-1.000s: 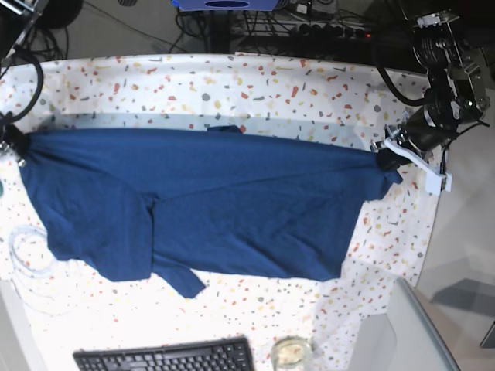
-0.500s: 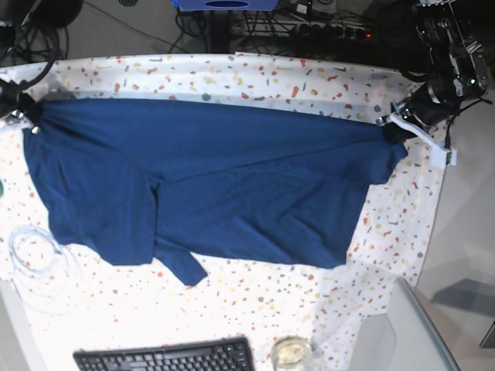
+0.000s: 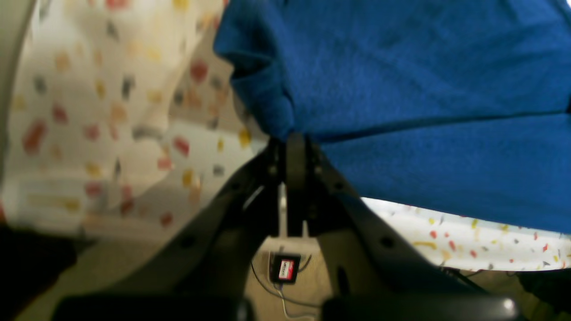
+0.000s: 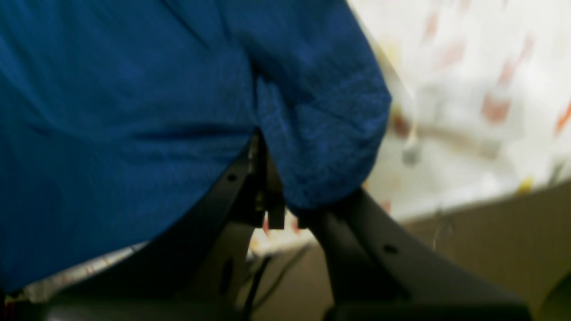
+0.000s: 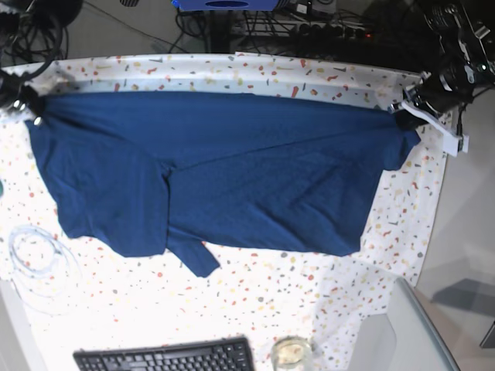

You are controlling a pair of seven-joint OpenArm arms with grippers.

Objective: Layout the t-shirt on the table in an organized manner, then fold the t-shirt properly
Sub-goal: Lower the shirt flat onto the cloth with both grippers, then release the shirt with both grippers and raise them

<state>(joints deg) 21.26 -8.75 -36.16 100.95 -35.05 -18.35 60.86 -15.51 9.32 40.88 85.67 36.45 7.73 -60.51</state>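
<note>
The navy t-shirt hangs stretched across the table, held up along its top edge between both arms, its lower part draping onto the speckled cloth. My left gripper, at the right in the base view, is shut on the t-shirt's right corner; its wrist view shows the black jaws pinching blue fabric. My right gripper, at the base view's left, is shut on the opposite corner, with cloth bunched over its jaws. A sleeve sticks out at the bottom.
A black keyboard lies at the table's front edge, with a small glass dish beside it. A coiled white cable rests at the front left. A grey box stands at the front right. Cables crowd the floor behind the table.
Both grippers have carried the t-shirt's top edge toward the table's far side and pulled it tauter; the hanging cloth and sleeve slid along with it.
</note>
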